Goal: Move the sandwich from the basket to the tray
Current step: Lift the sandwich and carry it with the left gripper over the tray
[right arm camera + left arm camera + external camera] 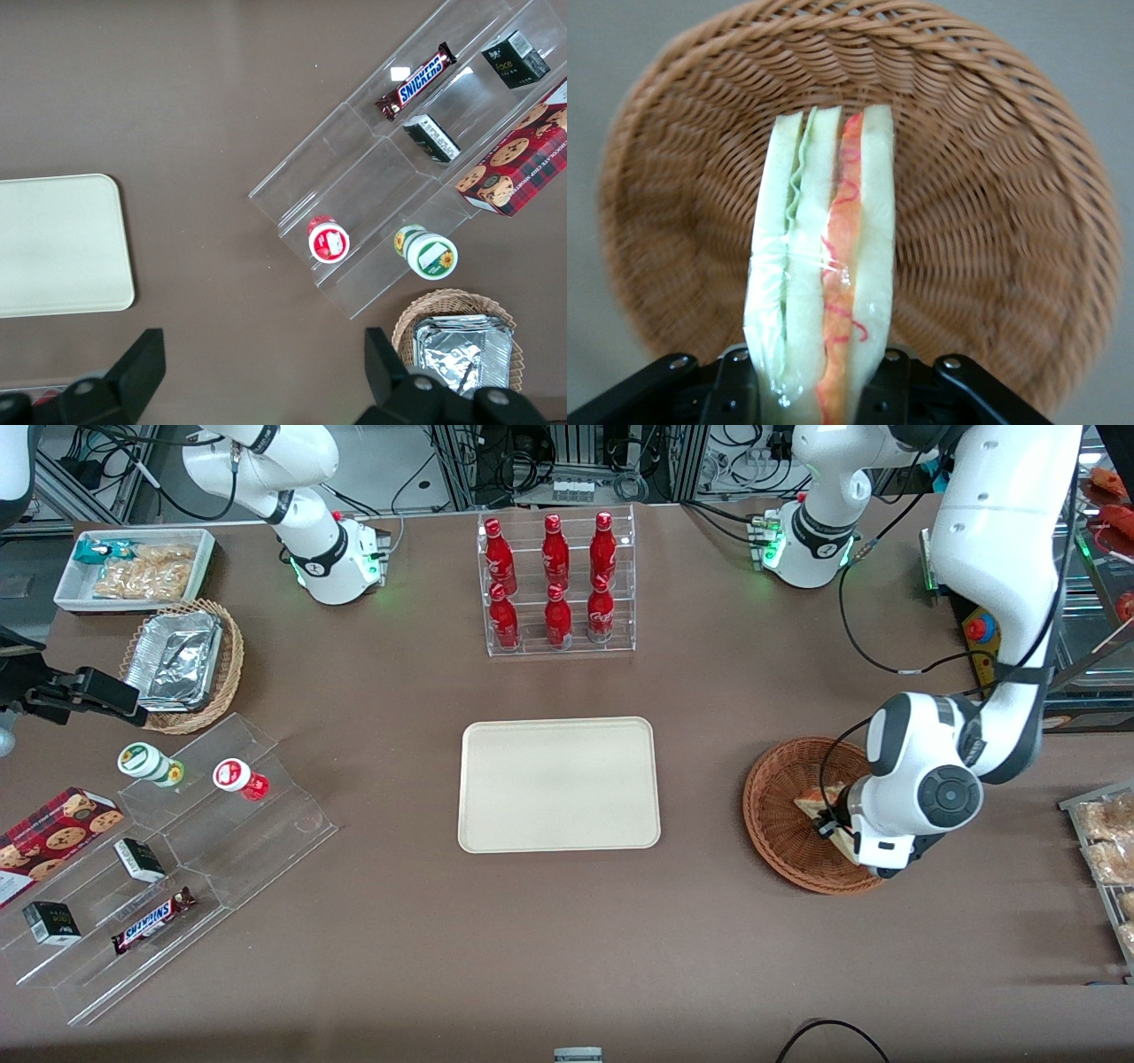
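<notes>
A: Report positions, taking the tray (559,785) as reference, from the parked arm's end toward the working arm's.

B: Farthest toward the parked arm's end, a stepped clear stand (177,859) carries a Snickers bar (152,920), two small dark boxes and two lidded cups. A cookie box (55,837) lies at its edge. Farther from the front camera than the stand, a tan basket (221,669) holds foil containers (174,660), and a white bin (73,583) holds snacks.

A: Near the tray?

B: The tray lies flat and bare at mid-table. A clear rack (558,583) with six red bottles (555,549) stands farther from the front camera than the tray, well apart from it.

A: The sandwich?

B: The sandwich (822,274) is held above the basket (992,204), which sits beside the tray toward the working arm's end, apart from it. It is held on edge, with green filling in one layer and red-orange in the other.

A: Your gripper?

B: My gripper (818,390) is above the basket. My jaws are closed on the sandwich, one finger on each bread face, at its wide end.
</notes>
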Action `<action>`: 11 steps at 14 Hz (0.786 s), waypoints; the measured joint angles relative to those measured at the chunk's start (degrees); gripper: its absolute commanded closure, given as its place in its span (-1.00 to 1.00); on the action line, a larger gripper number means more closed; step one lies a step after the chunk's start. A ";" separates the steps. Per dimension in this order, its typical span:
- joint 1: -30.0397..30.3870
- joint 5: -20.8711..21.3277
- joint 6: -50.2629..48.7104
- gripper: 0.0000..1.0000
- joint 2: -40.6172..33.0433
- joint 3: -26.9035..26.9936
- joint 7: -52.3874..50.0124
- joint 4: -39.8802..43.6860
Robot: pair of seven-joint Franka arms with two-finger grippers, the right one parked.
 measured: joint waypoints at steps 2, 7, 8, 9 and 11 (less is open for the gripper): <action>-2.72 -0.14 -10.24 0.42 -1.92 -2.07 -0.14 6.08; -20.15 -0.85 -15.21 0.42 1.88 -4.10 -8.60 14.05; -23.46 -1.60 -14.95 0.41 4.71 -4.18 -9.56 16.68; -26.22 -2.25 -14.57 0.41 7.88 -4.19 -9.81 20.02; -30.03 -2.78 -11.92 0.41 14.09 -4.39 -9.81 26.48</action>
